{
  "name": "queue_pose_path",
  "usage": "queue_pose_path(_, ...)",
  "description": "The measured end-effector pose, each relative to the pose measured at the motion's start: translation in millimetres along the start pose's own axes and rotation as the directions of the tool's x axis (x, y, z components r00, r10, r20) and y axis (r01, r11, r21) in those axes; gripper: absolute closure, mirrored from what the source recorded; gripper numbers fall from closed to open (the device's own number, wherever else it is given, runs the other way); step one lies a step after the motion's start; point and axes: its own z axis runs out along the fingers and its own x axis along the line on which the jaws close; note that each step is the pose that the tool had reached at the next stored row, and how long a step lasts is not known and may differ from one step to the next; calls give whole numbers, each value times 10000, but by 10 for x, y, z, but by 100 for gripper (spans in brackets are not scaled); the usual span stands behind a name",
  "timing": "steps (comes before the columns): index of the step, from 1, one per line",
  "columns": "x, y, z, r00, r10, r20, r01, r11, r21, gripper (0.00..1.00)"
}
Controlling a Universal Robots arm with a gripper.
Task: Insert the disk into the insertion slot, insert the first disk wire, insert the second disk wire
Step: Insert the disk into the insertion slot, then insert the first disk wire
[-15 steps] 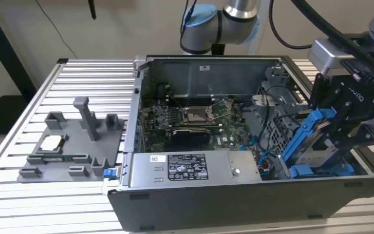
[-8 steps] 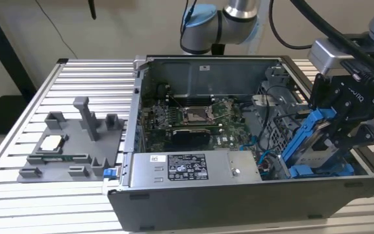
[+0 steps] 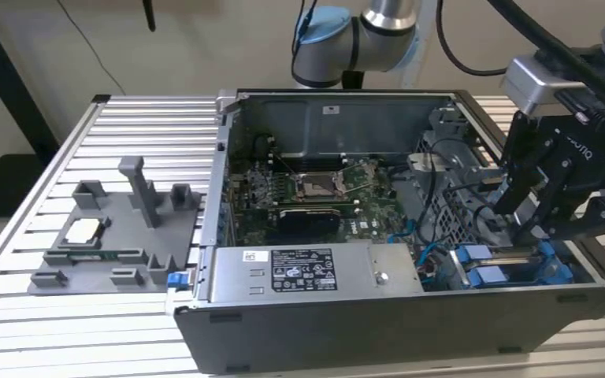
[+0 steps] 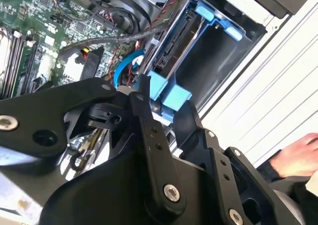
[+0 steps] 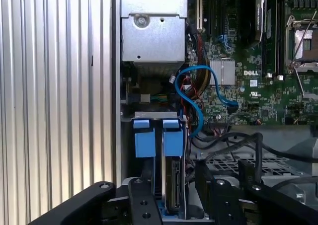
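Observation:
The disk (image 5: 174, 185) stands on edge in the insertion slot (image 4: 211, 71), a grey bay with blue rails at the case's front corner on the exterior view's right (image 3: 554, 272). Blue carrier tabs (image 5: 173, 138) cap the disk's end. My gripper (image 3: 528, 228) is above the bay, its black fingers part open and not closed on the disk (image 4: 166, 56). A blue cable (image 5: 198, 93) loops beside the bay. Its black plug (image 5: 232, 105) lies loose over the motherboard.
The grey power-supply box (image 3: 302, 272) sits beside the bay. The motherboard (image 3: 313, 189) fills the case floor, and black cables (image 5: 248, 140) cross a perforated cage (image 5: 238, 163). A grey fixture tray (image 3: 113, 228) lies on the slatted table. A person's hand (image 4: 298, 155) rests outside the case.

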Motion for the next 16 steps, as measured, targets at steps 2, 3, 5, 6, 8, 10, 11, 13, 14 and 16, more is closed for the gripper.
queue_pose_path(2,-1,2,-11,10000,0,3,0,10000,0,53)
queue_pose_path(3,-3,6,-15,10000,1,2,-1,10000,-1,53)
queue_pose_path(5,-6,10,-42,10000,-1,0,1,10000,0,53)
queue_pose_path(6,-8,14,-56,10000,0,0,0,10000,0,53)
queue_pose_path(8,-12,22,-73,10000,1,2,-1,10000,0,53)
queue_pose_path(10,-22,34,-90,10000,0,-1,0,10000,0,53)
queue_pose_path(11,-27,37,-106,10000,0,-1,0,10000,0,53)
queue_pose_path(13,-37,44,-137,10000,-1,1,1,10000,-1,53)
queue_pose_path(14,-41,47,-149,10000,0,1,0,10000,0,53)
queue_pose_path(16,-53,52,-173,10000,-1,1,1,10000,0,53)
